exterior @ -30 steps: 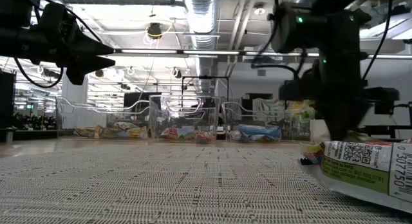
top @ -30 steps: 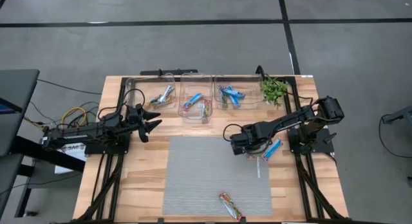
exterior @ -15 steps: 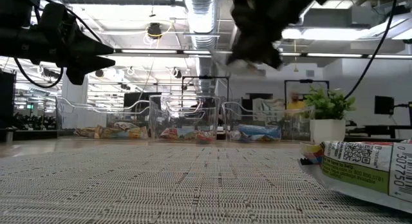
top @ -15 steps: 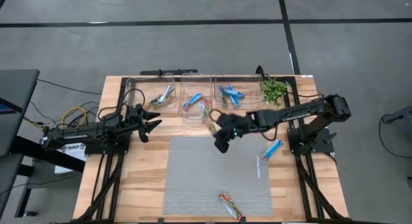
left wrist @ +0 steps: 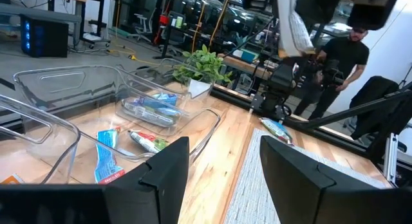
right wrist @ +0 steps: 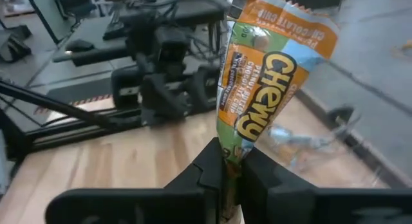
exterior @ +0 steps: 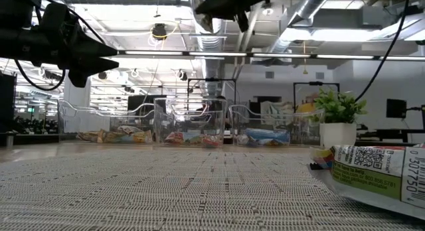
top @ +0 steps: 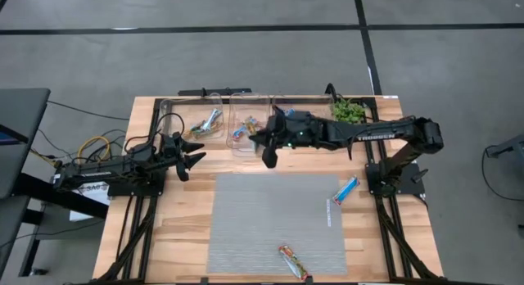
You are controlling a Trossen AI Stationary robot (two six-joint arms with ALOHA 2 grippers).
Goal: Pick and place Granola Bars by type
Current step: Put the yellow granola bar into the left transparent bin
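Between right tool (right wrist: 230, 169) fingers: Chewy granola bar (right wrist: 257, 89), clamped upright.

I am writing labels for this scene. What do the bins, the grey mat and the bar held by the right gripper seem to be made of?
The bins: clear, glossy plastic; the bars inside show through the walls.
The grey mat: probably woven or ribbed fabric or rubber, matte; a fine weave shows in the low view.
The held bar in the right gripper: printed, shiny film wrapper, crinkled at the end.

Tabletop (top: 176, 228) of pale planked wood with a smooth finish; centre mat (top: 270, 219) of grey, ribbed, matt weave. Bins (top: 246, 146) at twelve o'clock of clear, glossy plastic. Granola bar wrappers (right wrist: 257, 89) of shiny printed foil. Arms and right gripper (right wrist: 225, 169) of matt black plastic.
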